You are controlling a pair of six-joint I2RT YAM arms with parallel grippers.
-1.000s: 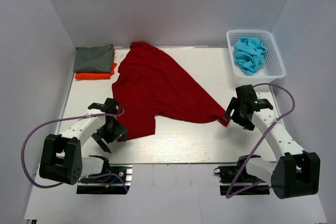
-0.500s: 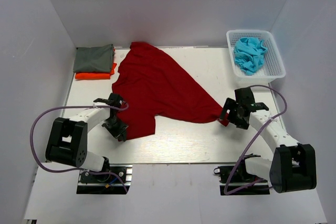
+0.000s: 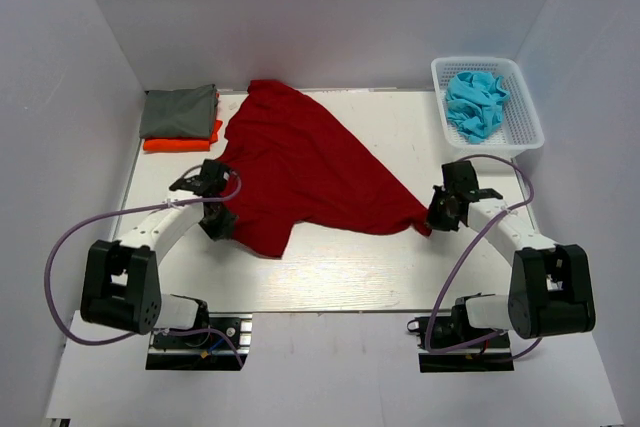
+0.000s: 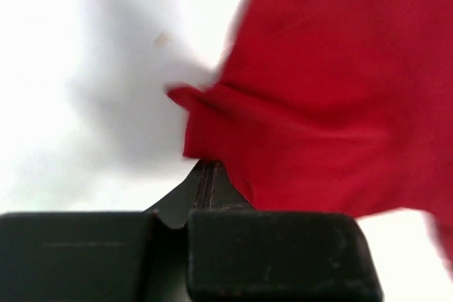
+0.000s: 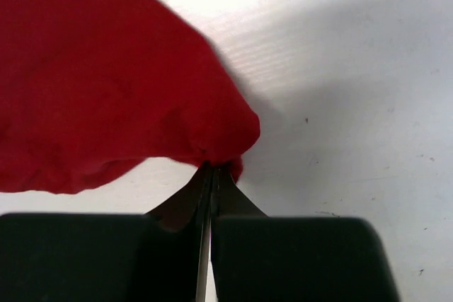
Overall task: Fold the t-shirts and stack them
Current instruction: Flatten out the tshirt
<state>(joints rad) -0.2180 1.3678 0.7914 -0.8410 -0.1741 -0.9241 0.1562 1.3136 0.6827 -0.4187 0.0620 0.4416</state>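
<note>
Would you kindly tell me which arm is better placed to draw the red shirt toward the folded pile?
Probably the left: the left tool is shut on the red shirt's left edge, nearest the folded pile; the right tool pinches the far corner.

Centre of the overhead view: dark red t-shirt (image 3: 310,172), plain, a brighter red in both wrist views. Upper left: grey-green t-shirt (image 3: 178,112) and bright orange t-shirt (image 3: 182,144), both plain. Upper right: turquoise blue t-shirts (image 3: 475,102), plain, in a white basket (image 3: 527,127) with a fine lattice pattern. Beneath: white table (image 3: 380,282) with faint grain. Lower left and lower right: left gripper (image 3: 218,224) and right gripper (image 3: 437,217), black; arms (image 3: 160,230) white with black joints; cables (image 3: 45,282) purple.
</note>
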